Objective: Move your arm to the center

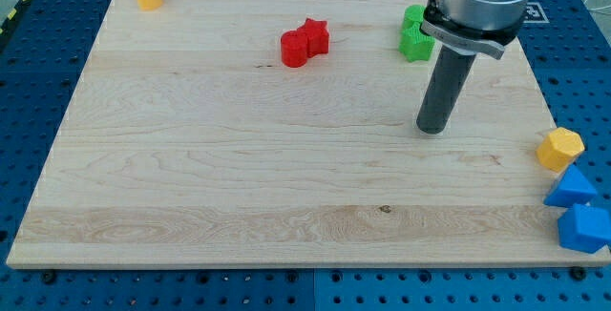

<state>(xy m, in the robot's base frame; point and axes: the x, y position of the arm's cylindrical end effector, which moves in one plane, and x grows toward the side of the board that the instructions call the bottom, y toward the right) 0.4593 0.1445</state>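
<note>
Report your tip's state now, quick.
My tip: no fingers, holding nothing; resting on the board, below the green blocks, touching no block.

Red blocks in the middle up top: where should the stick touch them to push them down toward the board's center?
No gripping here, only pushing. My tip sits to the right of the red blocks and below the green blocks. The red pair lies touching, side by side, so I would probably come from the view's top and press near the seam where they meet.

bare wood (239,158) around my tip (431,130); green block (416,34) behind.
</note>
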